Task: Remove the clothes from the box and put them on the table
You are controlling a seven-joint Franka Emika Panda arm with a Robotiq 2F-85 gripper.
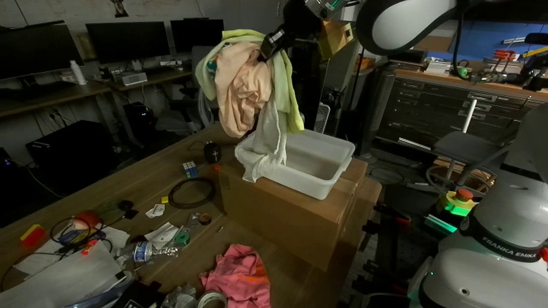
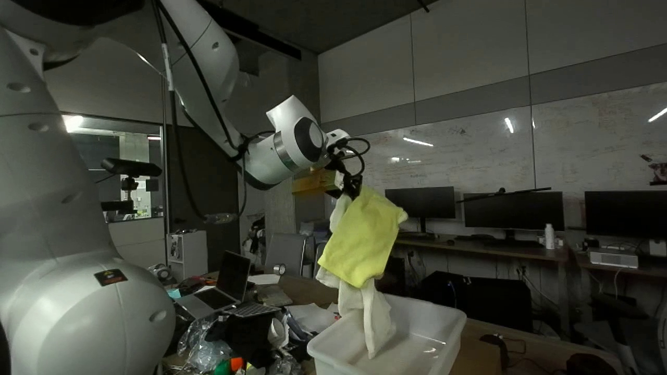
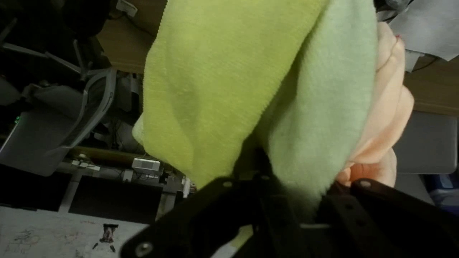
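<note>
Black fingers [image 3: 278, 218] — clothes [image 3: 244, 89] between and below, over the white box [image 1: 299, 182].

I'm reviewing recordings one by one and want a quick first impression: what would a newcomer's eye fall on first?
First, the bright yellow-green cloth and crumpled peach cloth hanging from the gripper, with a white cloth trailing lowest. Next, the white bin on the cardboard box, partly hidden by the white cloth in both exterior views. Then the pink cloth lying on the table near the box.
</note>
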